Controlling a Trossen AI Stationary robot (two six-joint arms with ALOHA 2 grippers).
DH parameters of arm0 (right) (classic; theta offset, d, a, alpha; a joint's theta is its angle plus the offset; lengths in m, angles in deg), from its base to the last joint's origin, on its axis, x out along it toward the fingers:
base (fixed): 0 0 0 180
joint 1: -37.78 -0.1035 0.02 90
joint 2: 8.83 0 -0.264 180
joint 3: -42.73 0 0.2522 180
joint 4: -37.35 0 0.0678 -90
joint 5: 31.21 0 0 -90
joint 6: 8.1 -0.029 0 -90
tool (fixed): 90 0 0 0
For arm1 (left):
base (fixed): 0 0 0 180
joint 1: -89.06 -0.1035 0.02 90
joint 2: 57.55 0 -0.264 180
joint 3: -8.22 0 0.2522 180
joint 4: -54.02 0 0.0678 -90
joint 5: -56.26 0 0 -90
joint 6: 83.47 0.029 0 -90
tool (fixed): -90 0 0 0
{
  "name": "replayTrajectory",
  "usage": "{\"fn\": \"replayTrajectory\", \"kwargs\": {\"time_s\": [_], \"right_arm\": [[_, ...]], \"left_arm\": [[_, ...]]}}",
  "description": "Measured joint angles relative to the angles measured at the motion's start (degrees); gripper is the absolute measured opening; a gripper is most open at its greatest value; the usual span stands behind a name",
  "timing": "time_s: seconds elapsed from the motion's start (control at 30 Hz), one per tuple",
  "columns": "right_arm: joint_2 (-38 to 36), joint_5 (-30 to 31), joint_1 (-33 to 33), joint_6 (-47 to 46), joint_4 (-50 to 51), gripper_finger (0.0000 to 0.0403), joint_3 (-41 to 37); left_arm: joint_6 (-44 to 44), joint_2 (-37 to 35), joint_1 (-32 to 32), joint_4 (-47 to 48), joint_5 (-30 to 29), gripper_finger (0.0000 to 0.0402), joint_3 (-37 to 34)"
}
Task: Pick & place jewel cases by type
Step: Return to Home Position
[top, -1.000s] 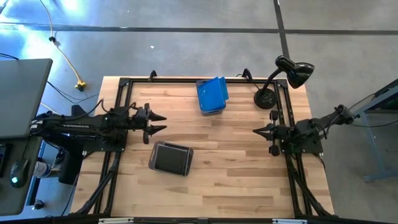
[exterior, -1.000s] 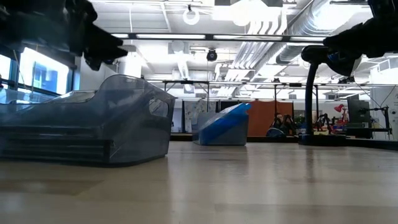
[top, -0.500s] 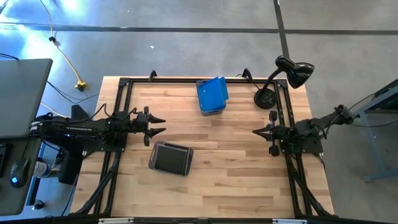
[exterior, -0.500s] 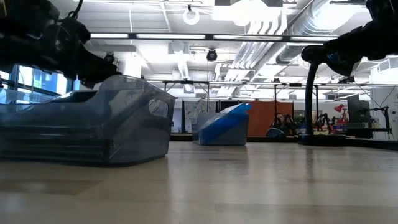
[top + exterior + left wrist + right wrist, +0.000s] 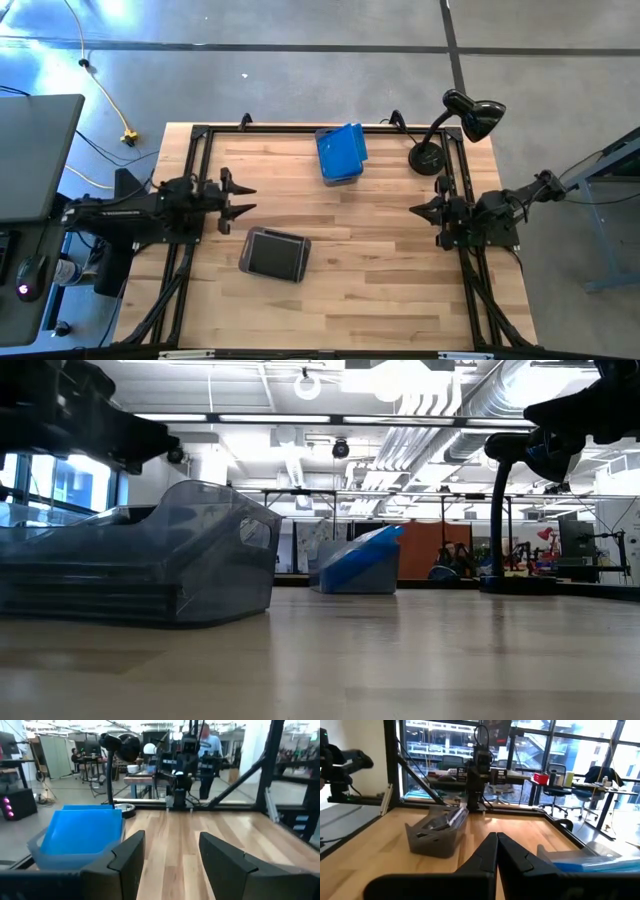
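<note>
- One wooden table (image 5: 350,300) carries two smoky grey tubs and one black lamp (image 5: 470,115). The lamp stands at the table's back right corner.
- The first tub (image 5: 340,181) sits at the middle of the back edge. The blue disc cases (image 5: 342,150) lean tilted inside it, packed so close that they cannot be counted one by one.
- The second tub (image 5: 247,255) sits left of the table's centre and holds the dark disc cases (image 5: 275,254) lying flat in a stack. There may be three, though the layers blur through the wall.
- The left gripper (image 5: 246,199) hangs by the left edge, near the second tub. Its two fingers are about half open with nothing between them.
- The right gripper (image 5: 413,210) hangs by the right edge, fingers pressed together and holding nothing.
</note>
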Motion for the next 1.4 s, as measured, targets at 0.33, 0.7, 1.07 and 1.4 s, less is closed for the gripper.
{"fn": "replayTrajectory", "kwargs": {"time_s": [0.33, 0.7, 1.07, 1.4], "right_arm": [[0.32, -0.05, -0.01, -1.52, 0.98, 0.0006, 0.02], [1.03, 2.12, 0.02, -4.59, 2.95, 0.0002, 0.02], [1.03, 2.15, 0.02, -2.41, 2.93, 0.0007, 0.02], [1.03, 2.15, 0.02, -2.41, 2.95, 0.001, 0.02]], "left_arm": [[-5.05, -7.27, 0.02, 11.19, 1.62, 0.0186, 0.02], [-5.24, -6.81, 0.02, 11.16, 0.85, 0.0186, 0.02], [-5.54, -6.81, 0.02, 11.42, 0.98, 0.0186, 0.04], [-5.54, -6.81, 0.02, 11.44, 0.96, 0.0186, 0.04]]}}
